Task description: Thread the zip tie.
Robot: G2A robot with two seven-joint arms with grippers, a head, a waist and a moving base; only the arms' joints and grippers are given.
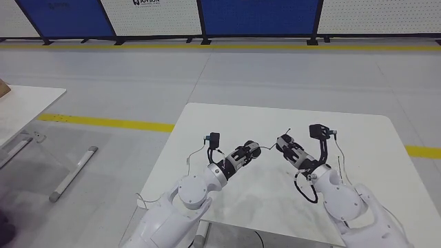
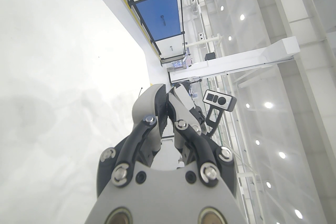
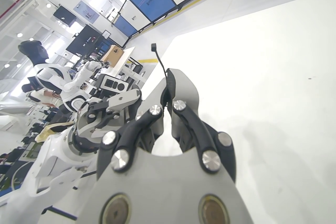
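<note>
The white bench (image 1: 372, 179) carried both arms, which came in from 6 o'clock and met just short of its middle. The left gripper (image 1: 253, 148) sat at 9 o'clock of the right gripper (image 1: 280, 142), tips facing each other and near but apart.

The black zip tie (image 1: 267, 147) was held in the air between them, above the bench and clear of its surface. Its thin strap bridged the gap from one pair of tips to the other.

In the right wrist view the right gripper was clenched on the strap, pads pressed flat against it. A short length stood out past the fingertips (image 3: 170, 78) and ended in the small square head (image 3: 154, 46). In the top view that head pointed toward 1 o'clock from the right gripper.

The left gripper was also pinched shut. Its dark pads met in the left wrist view, and the strap's other end ran into them in the top view.

Blue and white partition panels (image 1: 260, 3) lined the floor at 12 o'clock. A yellow floor line (image 1: 103, 122) ran off from the bench toward 9 o'clock.
</note>
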